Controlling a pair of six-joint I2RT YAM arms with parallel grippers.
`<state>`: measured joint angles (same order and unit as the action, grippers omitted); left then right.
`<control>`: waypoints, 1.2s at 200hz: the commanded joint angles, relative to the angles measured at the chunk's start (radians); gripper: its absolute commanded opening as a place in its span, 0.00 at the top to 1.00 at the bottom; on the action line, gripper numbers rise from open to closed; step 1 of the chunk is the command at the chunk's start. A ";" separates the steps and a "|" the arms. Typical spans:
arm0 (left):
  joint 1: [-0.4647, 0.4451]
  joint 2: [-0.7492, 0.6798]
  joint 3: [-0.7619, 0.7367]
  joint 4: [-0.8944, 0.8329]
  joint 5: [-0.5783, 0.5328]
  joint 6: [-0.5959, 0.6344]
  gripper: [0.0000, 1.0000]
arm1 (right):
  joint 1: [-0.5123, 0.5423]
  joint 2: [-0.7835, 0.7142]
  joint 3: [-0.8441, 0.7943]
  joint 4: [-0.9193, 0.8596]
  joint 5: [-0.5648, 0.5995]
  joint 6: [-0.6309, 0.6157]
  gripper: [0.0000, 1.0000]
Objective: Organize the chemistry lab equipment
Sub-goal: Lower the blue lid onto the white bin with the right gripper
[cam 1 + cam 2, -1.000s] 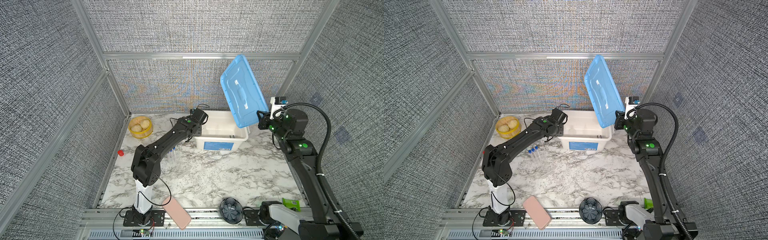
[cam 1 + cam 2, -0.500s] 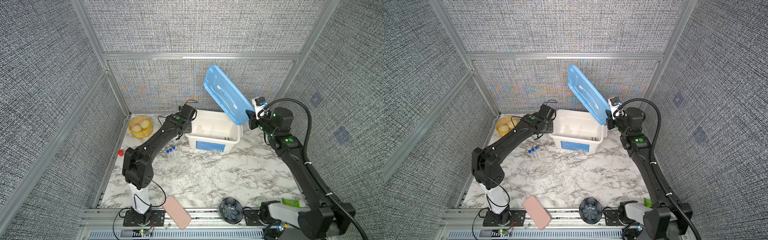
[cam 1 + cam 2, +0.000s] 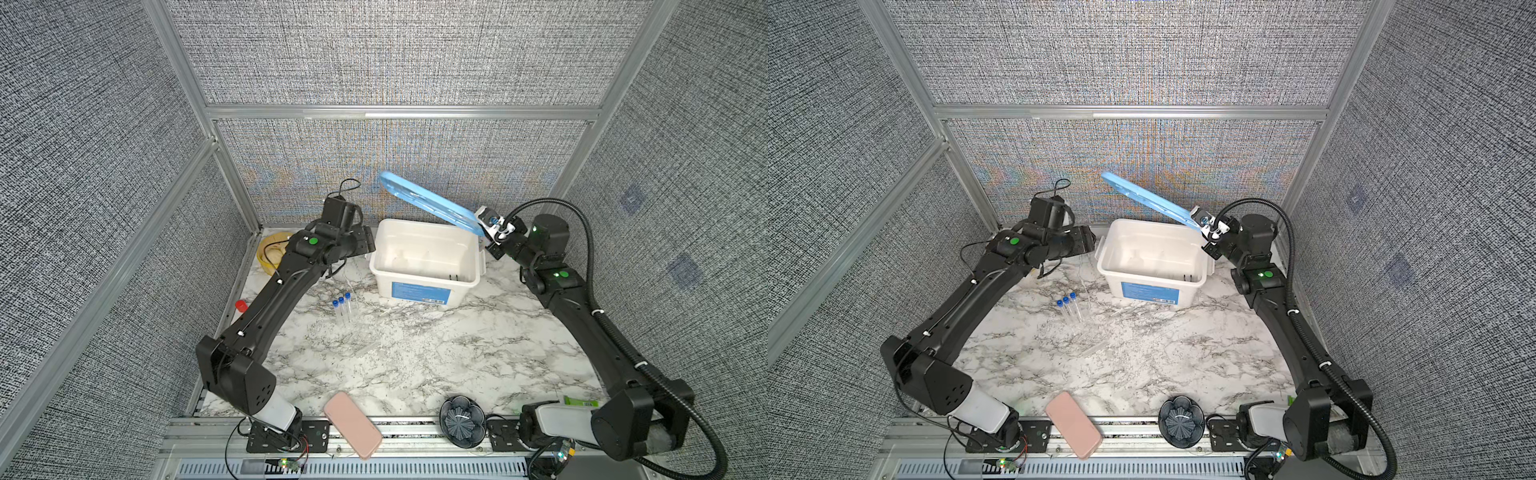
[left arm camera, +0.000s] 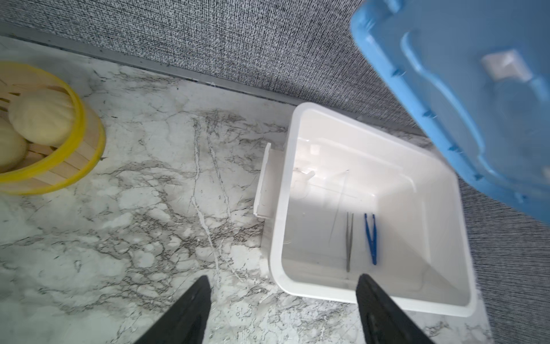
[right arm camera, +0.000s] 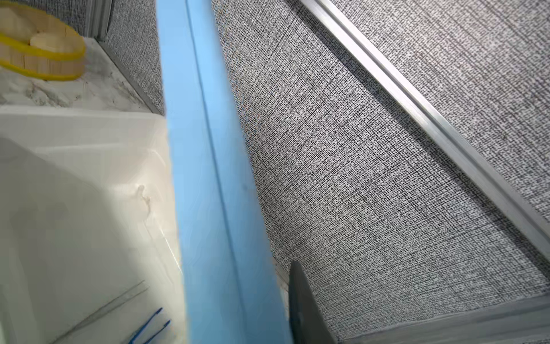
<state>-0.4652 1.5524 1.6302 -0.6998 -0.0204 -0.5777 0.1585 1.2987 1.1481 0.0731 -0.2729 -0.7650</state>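
Your left claw [image 4: 282,276] spread beside white bin [image 3: 424,286]; right claw [image 3: 486,237] pinches tilted blue lid [image 3: 424,201]; dark blue tweezers [image 4: 371,238], silver tweezers [image 4: 348,238] inside.

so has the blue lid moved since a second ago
yes: the blue lid, clamped in the right gripper, has swung down and left; its top edge now sits far below the back-wall rail, slanting over the white bin

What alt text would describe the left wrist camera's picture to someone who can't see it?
An open white plastic bin sits on a marble table, thin silver tweezers and dark blue tweezers lying inside, a translucent blue plastic lid tilted above it. The left hand is open; a yellow-rimmed wooden basket of pale buns stands nearby.
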 commanded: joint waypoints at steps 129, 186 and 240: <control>0.045 0.035 -0.023 0.083 0.089 0.016 0.19 | 0.061 0.045 -0.348 0.528 0.020 -0.407 0.89; 0.045 0.098 0.024 0.057 0.070 0.031 0.19 | 0.069 -0.012 -0.431 0.447 -0.038 -0.444 0.75; 0.047 0.153 0.061 0.011 0.035 0.050 0.19 | 0.069 -0.044 -0.444 0.312 -0.056 -0.547 0.58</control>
<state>-0.4187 1.6886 1.6745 -0.6559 0.0456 -0.5495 0.2272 1.2694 0.7044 0.4446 -0.3031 -1.2583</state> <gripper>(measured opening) 0.812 0.401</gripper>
